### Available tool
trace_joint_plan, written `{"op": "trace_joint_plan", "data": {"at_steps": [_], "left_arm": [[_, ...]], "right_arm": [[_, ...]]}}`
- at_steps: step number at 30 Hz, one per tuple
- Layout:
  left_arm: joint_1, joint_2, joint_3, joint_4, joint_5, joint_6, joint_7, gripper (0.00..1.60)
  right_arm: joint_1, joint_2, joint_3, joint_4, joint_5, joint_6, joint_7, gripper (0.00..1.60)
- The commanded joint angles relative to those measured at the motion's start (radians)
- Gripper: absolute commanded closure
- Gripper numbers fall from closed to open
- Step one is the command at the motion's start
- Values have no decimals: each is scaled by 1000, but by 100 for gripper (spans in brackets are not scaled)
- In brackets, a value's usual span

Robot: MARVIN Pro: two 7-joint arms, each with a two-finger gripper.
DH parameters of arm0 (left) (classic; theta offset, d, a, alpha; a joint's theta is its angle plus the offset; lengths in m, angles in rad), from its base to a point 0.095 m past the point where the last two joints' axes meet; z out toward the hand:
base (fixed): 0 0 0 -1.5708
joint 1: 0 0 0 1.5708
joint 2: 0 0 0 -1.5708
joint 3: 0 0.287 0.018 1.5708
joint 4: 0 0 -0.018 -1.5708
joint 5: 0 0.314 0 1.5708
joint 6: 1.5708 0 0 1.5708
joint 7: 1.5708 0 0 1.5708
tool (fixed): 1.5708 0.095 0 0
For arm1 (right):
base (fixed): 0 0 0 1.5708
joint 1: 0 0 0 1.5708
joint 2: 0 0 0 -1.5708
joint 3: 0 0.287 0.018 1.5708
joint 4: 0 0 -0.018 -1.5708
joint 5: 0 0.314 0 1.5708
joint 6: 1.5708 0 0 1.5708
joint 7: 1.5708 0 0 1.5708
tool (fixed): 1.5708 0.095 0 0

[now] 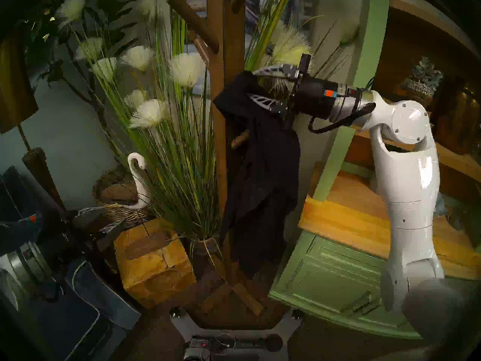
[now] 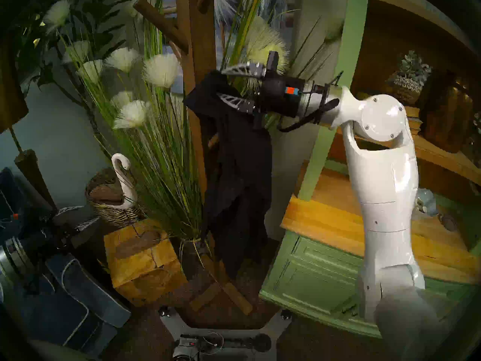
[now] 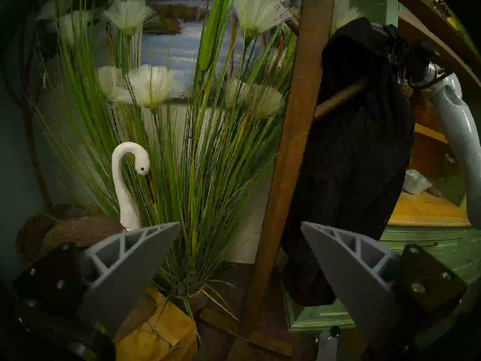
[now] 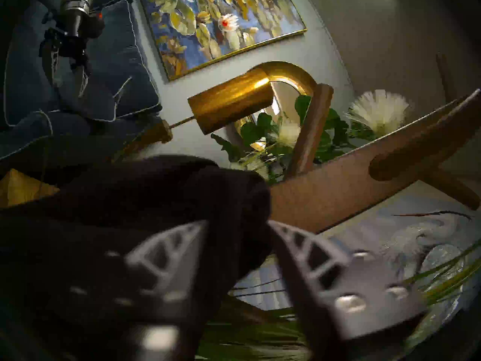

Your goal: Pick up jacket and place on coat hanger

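The black jacket (image 1: 263, 175) hangs long and limp against the right side of the brown wooden coat stand (image 1: 229, 40), its hem just above the X-shaped foot. My right gripper (image 1: 251, 83) is opening around the bunched top of the jacket, close to the post and above a short peg (image 1: 239, 139) that pokes out from the fabric. In the right wrist view the gripper (image 4: 238, 222) has black jacket cloth (image 4: 130, 196) between its fingers, with the post (image 4: 325, 191) just beyond. My left gripper (image 1: 114, 214) is open and empty, low at the left; in its own view (image 3: 240, 222) it faces the stand (image 3: 294, 144) and jacket (image 3: 351, 157).
Tall grass with white plumes (image 1: 166, 144) stands left of the post. A white swan (image 1: 139, 180) sits in a wicker basket on a wooden block (image 1: 153, 264). A green cabinet (image 1: 333, 269) with a wooden top is at the right. A dark blue cushion (image 1: 86, 300) lies bottom left. A brass lamp (image 4: 231, 102) stands behind.
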Motion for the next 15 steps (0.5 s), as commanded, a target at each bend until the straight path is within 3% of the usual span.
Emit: {"op": "trace_joint_plan", "data": {"at_steps": [1, 8, 11, 15], "left_arm": [[-2, 1, -2, -17, -18, 1, -16, 0], [-2, 1, -2, -17, -17, 0, -16, 0], [-2, 1, -2, -17, -17, 0, -16, 0], [-2, 1, -2, -17, -17, 0, -15, 0]], "right_arm": [[40, 3, 27, 8, 37, 2, 9, 160], [42, -28, 36, 13, 64, -19, 11, 160], [39, -25, 36, 2, 84, 2, 30, 160], [25, 13, 48, -32, 137, 84, 95, 160]]}}
